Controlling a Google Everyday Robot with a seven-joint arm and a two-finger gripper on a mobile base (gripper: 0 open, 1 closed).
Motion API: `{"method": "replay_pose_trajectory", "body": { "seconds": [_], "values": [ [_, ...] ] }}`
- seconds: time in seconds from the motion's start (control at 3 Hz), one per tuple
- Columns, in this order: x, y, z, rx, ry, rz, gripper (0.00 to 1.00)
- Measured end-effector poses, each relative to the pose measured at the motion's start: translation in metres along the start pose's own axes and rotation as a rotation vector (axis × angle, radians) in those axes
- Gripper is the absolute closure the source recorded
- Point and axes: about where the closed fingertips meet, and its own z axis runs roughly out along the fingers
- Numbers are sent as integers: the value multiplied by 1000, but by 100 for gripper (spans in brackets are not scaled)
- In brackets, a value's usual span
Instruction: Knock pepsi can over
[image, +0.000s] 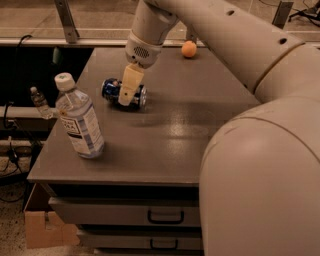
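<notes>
Three items sit on the worktop: pepsi can, water bottle, orange ball.

Pepsi can: you see it lying on its side in the back-left part of the worktop. Its long axis runs roughly left to right across your view. The dark blue body shows on both sides of the hand, and a silver rim shows at its right end.

Hand: it hangs from the pale arm, which reaches in from the upper right. Its beige tip crosses the middle of the can in your view. You cannot tell whether it touches the can or sits just in front of it. You cannot tell either whether the hand is spread or pressed together.

Water bottle: clear plastic with a white cap and a printed label. It stands upright near the front-left edge, closer to you than the can and apart from it.

Orange ball: rests at the far edge of the worktop, right of the wrist and well apart from the can.

Surroundings: two drawers with dark handles sit under the front of the worktop. A cardboard box is on the floor at lower left. A second, smaller bottle stands off the worktop's left side in the dark area. The robot's pale body fills the lower right of your view.
</notes>
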Motion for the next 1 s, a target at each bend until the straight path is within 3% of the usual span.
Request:
{"method": "replay_pose_trajectory", "body": {
  "seconds": [0.33, 0.67, 1.0],
  "values": [
    [2, -3, 2, -7, -16, 2, 0],
    [28, -12, -2, -6, -100, 12, 0],
    [88, -16, -23, 43, -197, 74, 0]
  ]
}}
